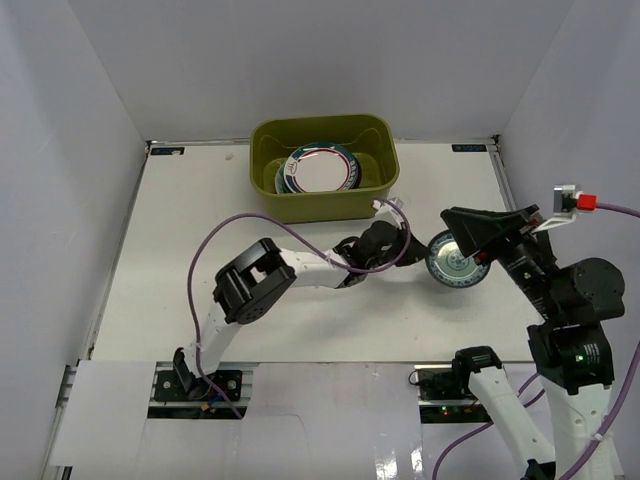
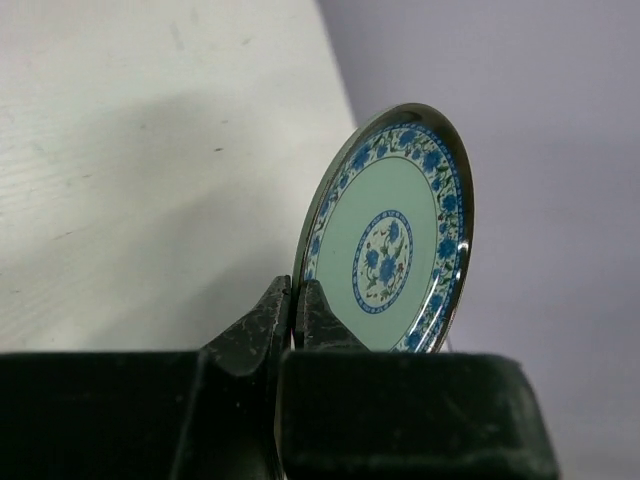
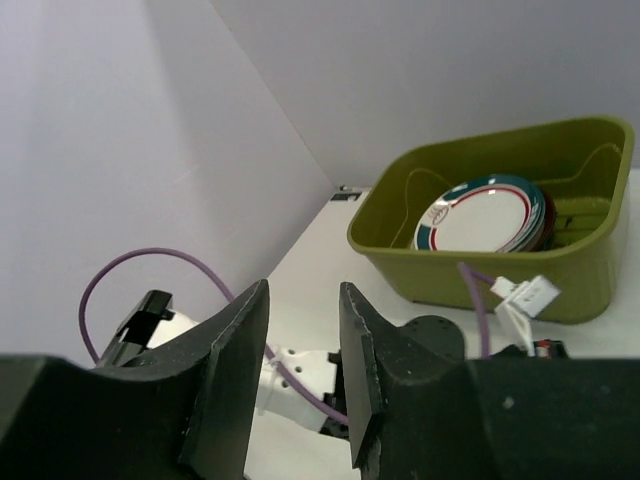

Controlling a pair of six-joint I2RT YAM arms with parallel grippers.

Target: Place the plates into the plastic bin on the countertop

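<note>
The olive-green plastic bin (image 1: pixel 268 165) stands at the back of the white countertop (image 1: pixel 200 250). It holds stacked plates, with a white plate with a red-and-turquoise rim (image 1: pixel 318 170) on top. My left gripper (image 1: pixel 418 246) is shut on the rim of the small teal plate (image 1: pixel 455 264) with blue flowers and holds it roughly flat, right of the bin. The left wrist view shows the jaws (image 2: pixel 293 292) pinching that plate (image 2: pixel 395 235). My right gripper (image 1: pixel 452 216) is open and empty, high above the plate. The right wrist view (image 3: pixel 303 295) shows the bin (image 3: pixel 480 272) and its top plate (image 3: pixel 480 218).
White walls enclose the countertop on the left, back and right. The left arm's purple cable (image 1: pixel 215 245) loops over the table's middle. A white connector tag (image 1: pixel 385 206) hangs by the bin's front right corner. The right arm's base (image 1: pixel 435 383) stands at the near right.
</note>
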